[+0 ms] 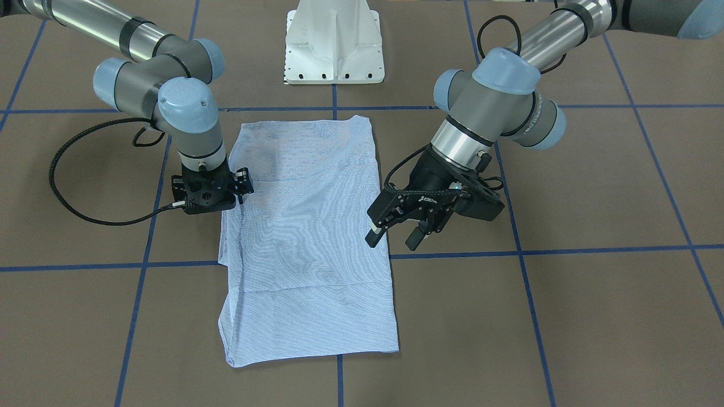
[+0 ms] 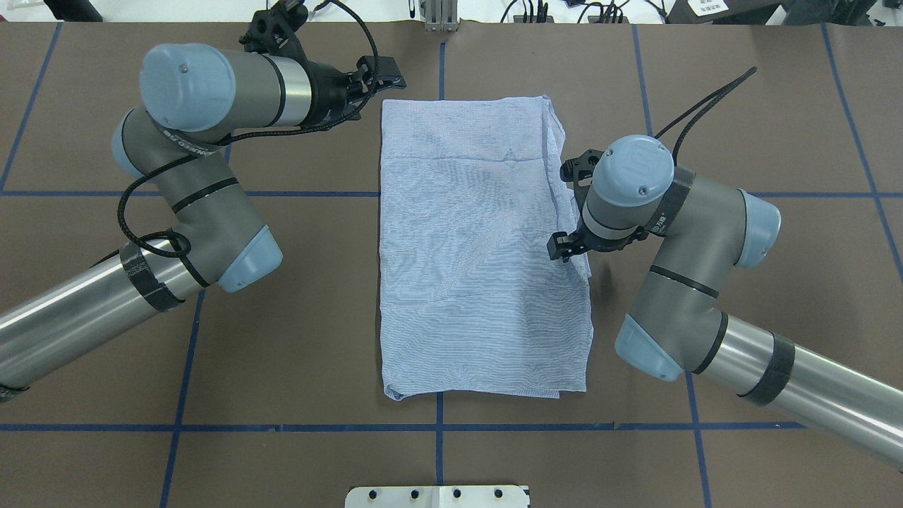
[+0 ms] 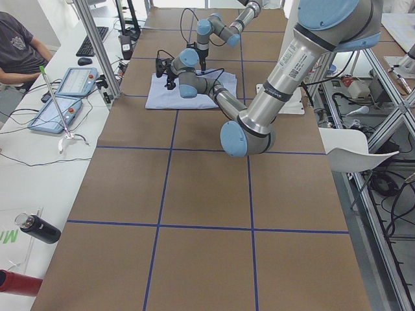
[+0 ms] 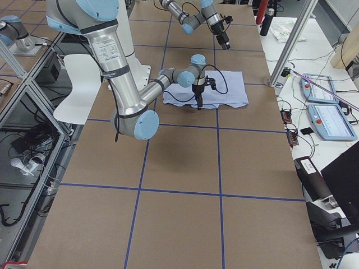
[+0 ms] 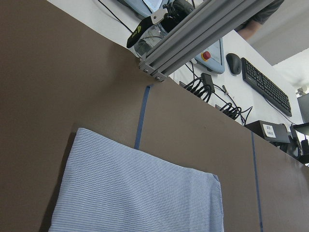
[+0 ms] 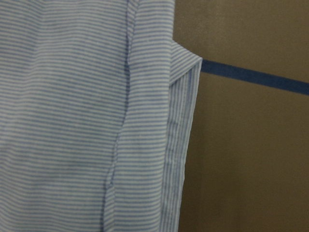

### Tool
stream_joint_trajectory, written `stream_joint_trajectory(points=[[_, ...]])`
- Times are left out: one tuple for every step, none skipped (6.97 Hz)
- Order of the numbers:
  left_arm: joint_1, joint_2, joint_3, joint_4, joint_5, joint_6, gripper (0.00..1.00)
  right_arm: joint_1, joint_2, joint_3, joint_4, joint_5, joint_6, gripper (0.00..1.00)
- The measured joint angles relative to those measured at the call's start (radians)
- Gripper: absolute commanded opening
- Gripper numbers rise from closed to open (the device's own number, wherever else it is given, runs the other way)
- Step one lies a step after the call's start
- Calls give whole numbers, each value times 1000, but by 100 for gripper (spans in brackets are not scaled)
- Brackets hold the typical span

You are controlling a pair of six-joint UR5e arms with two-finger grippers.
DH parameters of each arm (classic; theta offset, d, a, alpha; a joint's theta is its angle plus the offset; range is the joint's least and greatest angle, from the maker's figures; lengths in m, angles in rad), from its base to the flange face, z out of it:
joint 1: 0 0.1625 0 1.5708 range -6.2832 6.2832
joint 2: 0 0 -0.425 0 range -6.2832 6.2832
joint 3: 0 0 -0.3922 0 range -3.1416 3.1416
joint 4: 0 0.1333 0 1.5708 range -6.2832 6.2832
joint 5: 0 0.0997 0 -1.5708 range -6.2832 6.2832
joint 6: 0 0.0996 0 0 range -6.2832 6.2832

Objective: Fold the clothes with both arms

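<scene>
The light blue striped shirt (image 1: 305, 243) lies folded into a long rectangle in the middle of the table (image 1: 594, 316). It also shows in the overhead view (image 2: 480, 247). My left gripper (image 1: 392, 242) is open and empty, tilted, above the table beside the shirt's long edge. In the overhead view it (image 2: 389, 76) is off the shirt's far left corner. My right gripper (image 1: 209, 195) points straight down at the opposite long edge. Its fingers are hidden under the wrist, so I cannot tell whether it is open or shut. The right wrist view shows that folded edge (image 6: 181, 145) from very close.
The white pedestal base (image 1: 334, 45) stands behind the shirt. Blue tape lines (image 1: 565, 251) cross the brown table. An aluminium frame post (image 5: 193, 34) and an operators' desk with tablets (image 3: 65, 97) run along the far edge. A person (image 3: 19, 48) sits there.
</scene>
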Motion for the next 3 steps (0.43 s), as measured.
stream_joint_trajectory(points=[[0, 0, 0, 0, 0, -1, 100, 16, -4, 5, -16, 3, -20, 100], [0, 0, 0, 0, 0, -2, 100, 31, -8, 16, -44, 3, -46, 100], [0, 0, 0, 0, 0, -2, 100, 40, -16, 32, -69, 2, -61, 100]])
